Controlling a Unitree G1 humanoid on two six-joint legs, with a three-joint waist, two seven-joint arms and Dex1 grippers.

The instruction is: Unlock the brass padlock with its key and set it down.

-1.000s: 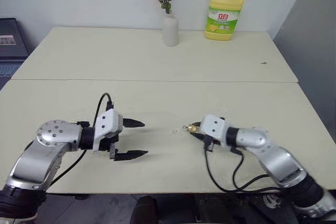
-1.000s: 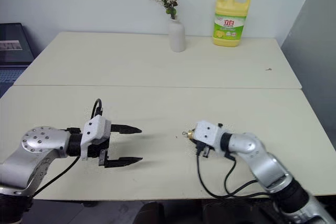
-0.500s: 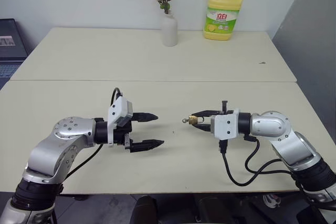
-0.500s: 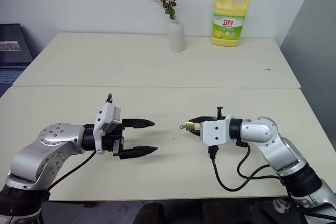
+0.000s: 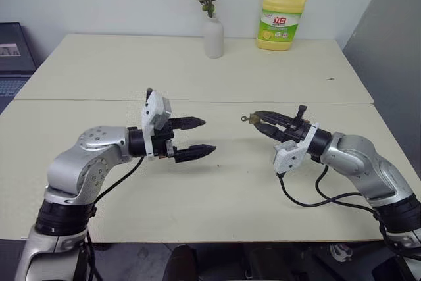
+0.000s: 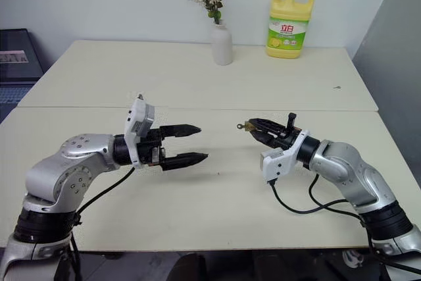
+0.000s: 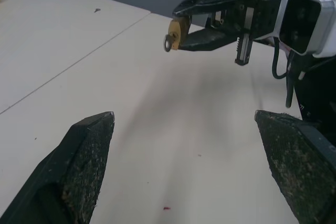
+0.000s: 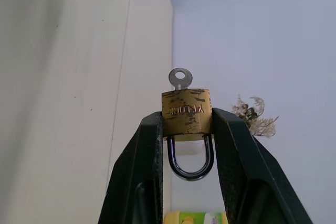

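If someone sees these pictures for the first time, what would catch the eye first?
The two grippers facing each other above the table: the right gripper pinches a tiny brass padlock with its key sticking out toward the open left gripper. Behind, a yellow bottle and a white vase stand at the table's far edge.

The brass padlock [image 8: 186,112] is a small golden block with scuffed, dark-flecked faces and stamped lettering, sitting at the centre of the right wrist view. Its thin dark U-shaped shackle [image 8: 190,160] looks seated in the body. The key [image 8: 180,78] stands in the opposite end, its round silver bow with a hole sticking out. In the left eye view the lock [image 5: 253,118] hangs above the table, just right of centre.
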